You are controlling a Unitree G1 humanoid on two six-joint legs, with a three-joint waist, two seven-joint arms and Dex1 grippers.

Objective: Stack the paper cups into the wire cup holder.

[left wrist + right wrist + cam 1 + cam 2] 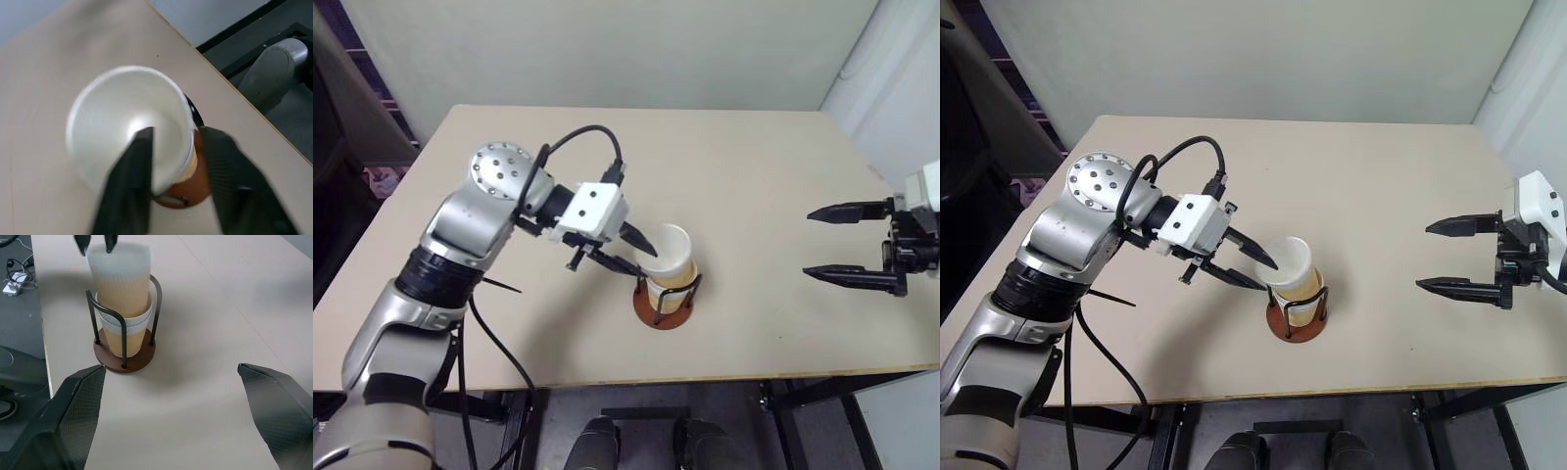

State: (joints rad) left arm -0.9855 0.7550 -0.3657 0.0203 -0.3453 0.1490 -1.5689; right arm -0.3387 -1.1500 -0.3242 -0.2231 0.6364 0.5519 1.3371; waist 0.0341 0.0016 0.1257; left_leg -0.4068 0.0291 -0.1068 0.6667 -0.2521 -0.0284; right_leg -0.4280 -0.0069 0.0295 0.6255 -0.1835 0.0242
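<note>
The holder (665, 305) stands near the table's (754, 196) front edge with cups (121, 298) nested in it, the top cup (668, 257) riding high above the wire loops. The left gripper (628, 252) straddles that cup's rim, one finger inside and one outside, jaws parted with a gap at the wall, so it seems to have let go, though blur leaves that uncertain. The right gripper (846, 243) hangs well apart to the right, fingers spread wide and empty. The main risk is the withdrawal: the inner finger could catch the rim and lift or tip the top cup, or drag the light holder toward the edge. The tall cup may also be only loosely seated and could lean.
</note>
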